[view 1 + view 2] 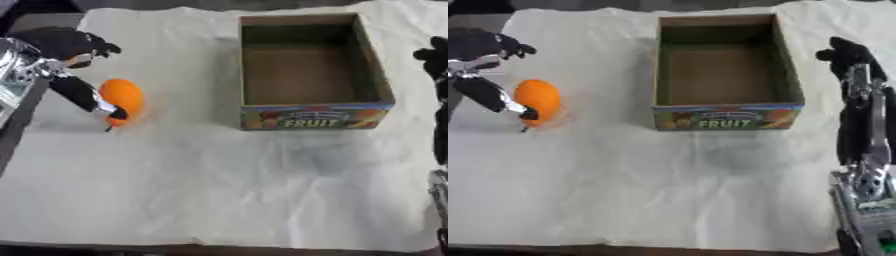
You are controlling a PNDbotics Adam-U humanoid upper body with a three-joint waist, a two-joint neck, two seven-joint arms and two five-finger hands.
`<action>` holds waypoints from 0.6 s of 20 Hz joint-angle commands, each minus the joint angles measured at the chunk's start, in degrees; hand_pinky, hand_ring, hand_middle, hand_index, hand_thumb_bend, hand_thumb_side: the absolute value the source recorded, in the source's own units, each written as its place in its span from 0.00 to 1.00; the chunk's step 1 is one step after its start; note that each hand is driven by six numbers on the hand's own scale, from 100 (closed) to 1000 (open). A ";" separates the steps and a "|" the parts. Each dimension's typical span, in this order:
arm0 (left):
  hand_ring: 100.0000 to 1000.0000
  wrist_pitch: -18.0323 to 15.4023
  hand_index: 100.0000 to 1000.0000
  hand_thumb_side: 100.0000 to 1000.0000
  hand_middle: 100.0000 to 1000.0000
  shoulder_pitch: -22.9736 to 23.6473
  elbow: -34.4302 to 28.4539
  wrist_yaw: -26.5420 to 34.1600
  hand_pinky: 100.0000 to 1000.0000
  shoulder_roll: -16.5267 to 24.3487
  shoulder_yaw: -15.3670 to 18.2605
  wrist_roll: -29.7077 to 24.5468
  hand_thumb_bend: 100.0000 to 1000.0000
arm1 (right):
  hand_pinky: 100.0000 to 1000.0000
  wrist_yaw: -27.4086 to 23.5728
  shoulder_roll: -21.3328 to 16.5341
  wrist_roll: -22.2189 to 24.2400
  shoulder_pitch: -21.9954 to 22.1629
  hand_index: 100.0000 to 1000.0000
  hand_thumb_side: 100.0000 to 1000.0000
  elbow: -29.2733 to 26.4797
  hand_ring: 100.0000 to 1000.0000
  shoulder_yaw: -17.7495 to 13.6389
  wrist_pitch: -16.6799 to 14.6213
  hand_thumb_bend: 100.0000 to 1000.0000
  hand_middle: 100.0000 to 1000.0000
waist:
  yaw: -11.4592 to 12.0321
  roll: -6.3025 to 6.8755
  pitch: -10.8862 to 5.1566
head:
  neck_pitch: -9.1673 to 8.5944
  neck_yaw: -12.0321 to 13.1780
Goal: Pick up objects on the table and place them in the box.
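The box (315,117), an open cardboard carton with "FRUIT" printed on its near wall, stands a little right of the middle of the table under a pale, creased cloth (219,190). Its inside shows only a bare brown floor. The cloth covers nearly the whole table; a dark strip of the table edge (26,120) shows at the left.

The right arm (864,130) runs up the right side, well apart from the box, black and silver, with its lower part cut off by the frame edge. The right hand (846,52) shows at its far end as a dark shape beside the box's right wall, not touching it; whether its fingers are straight or curled cannot be told.

The left hand (61,47) comes in from the upper left. One long dark finger (79,92) reaches down along the left side of the orange fruit (122,97), with its tip at the fruit's lower left edge. The other fingers are bunched above, clear of the fruit, so the hand is spread and not closed round it. Whether the fingertip truly touches the skin is hard to make out.

The orange fruit, oval and smooth, lies on the cloth at the left, well apart from the box. A small dark point at its near end is too blurred to identify.
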 commanded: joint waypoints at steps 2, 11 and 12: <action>0.76 -0.41 1.00 0.69 0.81 -1.28 -1.41 -3.29 0.72 0.68 1.05 -2.56 0.77 | 0.94 0.29 -0.34 0.32 -0.22 0.80 0.98 -1.17 0.85 0.13 -0.03 0.00 0.63 | 0.05 -0.10 -0.86 | -0.24 0.31; 0.69 -1.45 1.00 0.73 0.77 0.25 8.11 -14.25 0.62 -5.43 4.93 2.35 0.68 | 0.94 0.21 0.07 0.70 -0.32 0.80 0.98 -1.17 0.86 0.40 0.25 0.00 0.63 | -0.07 -0.43 -0.62 | -0.29 0.43; 0.68 -0.79 1.00 0.73 0.76 0.33 9.17 -13.56 0.61 -5.71 5.23 3.75 0.66 | 0.94 0.17 0.13 0.76 -0.32 0.80 0.98 -1.17 0.86 0.46 0.27 0.00 0.63 | -0.09 -0.45 -0.58 | -0.28 0.44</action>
